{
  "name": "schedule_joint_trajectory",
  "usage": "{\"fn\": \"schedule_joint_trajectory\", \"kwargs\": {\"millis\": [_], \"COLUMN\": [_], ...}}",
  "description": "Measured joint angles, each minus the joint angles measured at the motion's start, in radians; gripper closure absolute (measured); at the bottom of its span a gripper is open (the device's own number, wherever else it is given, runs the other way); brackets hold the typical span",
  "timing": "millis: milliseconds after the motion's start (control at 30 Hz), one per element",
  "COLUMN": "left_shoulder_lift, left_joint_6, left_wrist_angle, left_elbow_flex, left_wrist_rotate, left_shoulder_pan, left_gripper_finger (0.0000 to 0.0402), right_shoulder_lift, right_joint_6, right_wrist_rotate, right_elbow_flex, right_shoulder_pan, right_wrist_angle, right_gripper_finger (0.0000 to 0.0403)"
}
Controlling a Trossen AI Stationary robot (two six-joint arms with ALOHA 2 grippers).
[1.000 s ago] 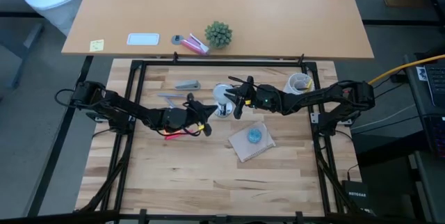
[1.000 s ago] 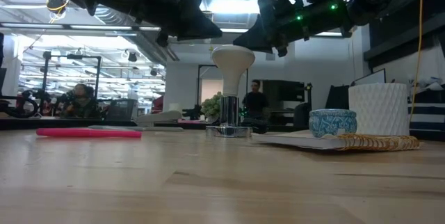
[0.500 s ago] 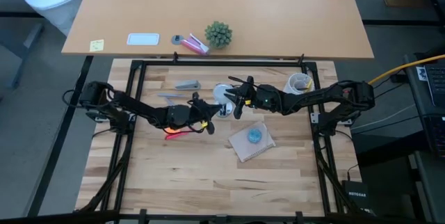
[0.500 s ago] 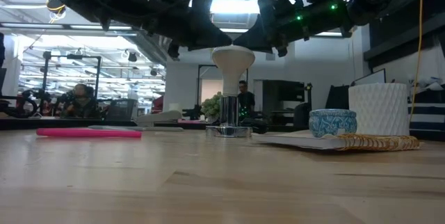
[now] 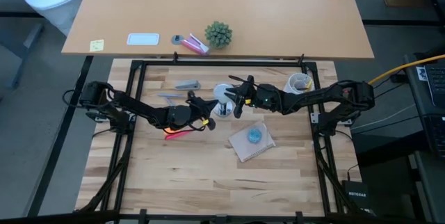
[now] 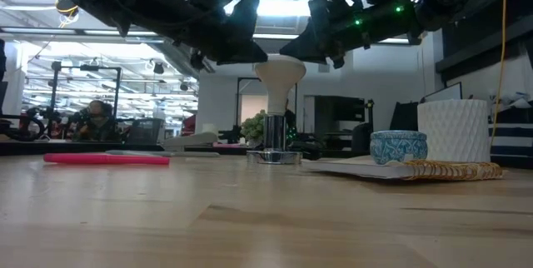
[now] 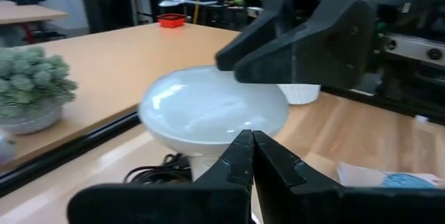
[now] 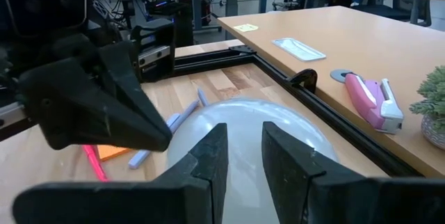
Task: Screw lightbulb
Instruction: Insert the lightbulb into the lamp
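Observation:
The lightbulb [image 6: 279,71], a frosted white globe, stands upright with its base in a shiny metal socket [image 6: 273,155] on the wooden table [image 5: 208,175]. My left gripper [image 5: 210,108] is shut, and its tips point level at the globe's left side [image 7: 208,109]. My right gripper [image 5: 233,103] comes from the table's right. Its fingers [image 8: 208,156] stand a narrow gap apart over the top of the globe [image 8: 243,123], with nothing between them. My left gripper's shut fingertips [image 7: 252,147] lie against the globe's lower edge in its wrist view and at its upper left [image 6: 255,58] in the low view; whether they touch it I cannot tell. My right gripper's fingertips [image 6: 298,52] sit at the globe's upper right; I cannot tell whether they touch it.
A pink pen [image 5: 178,133] lies under the left arm. A blue round blob [image 5: 254,136] sits on a pad at the right near side of the bulb. A white cup [image 5: 300,83] stands far right, and grey pieces [image 5: 186,84] lie far left. A black frame [image 5: 222,62] rims the table.
My left gripper has moved toward the bulb, to the table's far side, and sunk a little, staying shut. Its tips now stand right at the globe. The right gripper and the bulb have kept still.

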Motion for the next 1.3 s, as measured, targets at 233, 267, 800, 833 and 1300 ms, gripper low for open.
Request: {"fn": "schedule_joint_trajectory", "kwargs": {"millis": [233, 267, 800, 833, 1300], "left_shoulder_lift": [0.000, 0.000, 0.000, 0.000, -0.039], "left_joint_6": [0.000, 0.000, 0.098, 0.114, 0.148], "left_wrist_angle": [-0.018, -0.020, -0.015, -0.011, 0.033], "left_elbow_flex": [0.000, 0.000, 0.000, 0.000, 0.000], "left_wrist_rotate": [-0.080, -0.089, -0.180, -0.200, -0.131], "left_shoulder_pan": [0.002, 0.002, 0.047, 0.044, -0.059], "left_gripper_finger": [0.0401, 0.0401, 0.0401, 0.0401, 0.0400], "right_shoulder_lift": [0.000, 0.000, 0.000, 0.000, 0.000], "right_joint_6": [-0.001, -0.001, -0.001, -0.001, -0.001], "right_wrist_rotate": [0.000, 0.000, -0.002, -0.002, -0.002], "right_elbow_flex": [0.000, 0.000, 0.000, 0.000, 0.000], "right_shoulder_pan": [-0.001, -0.001, 0.001, 0.001, 0.001], "right_wrist_angle": [0.000, 0.000, -0.001, 0.000, 0.000], "right_gripper_finger": [0.0313, 0.0313, 0.0313, 0.0313, 0.0313]}}
